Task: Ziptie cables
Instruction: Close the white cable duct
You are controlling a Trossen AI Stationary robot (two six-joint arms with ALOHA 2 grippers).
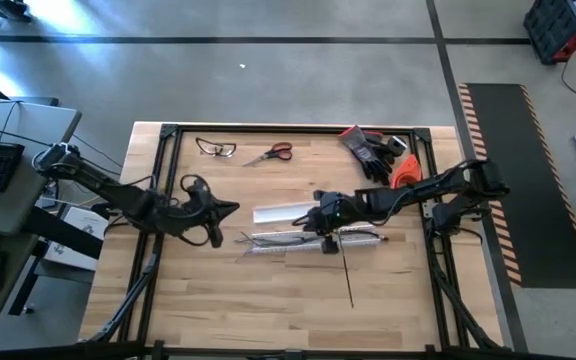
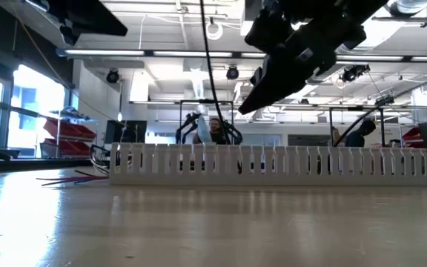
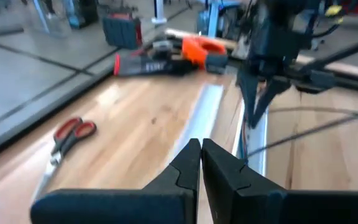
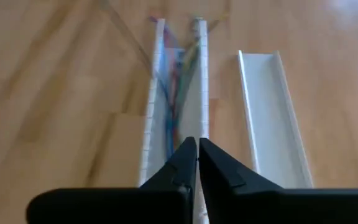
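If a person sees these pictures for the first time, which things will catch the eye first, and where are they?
The white slotted channel in the middle of the table stands out first, with coloured cables lying along its inside. The right gripper hangs over the middle of it with jaws shut, holding nothing; the left gripper waits at the table's left, also shut. At the far edge lie red-handled scissors, glasses and an orange tool.

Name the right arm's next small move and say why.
Probably open the right gripper: its fingers are shut on nothing above the slotted channel, where the cables lie. A ziptie lies loose on the table, not yet picked up.
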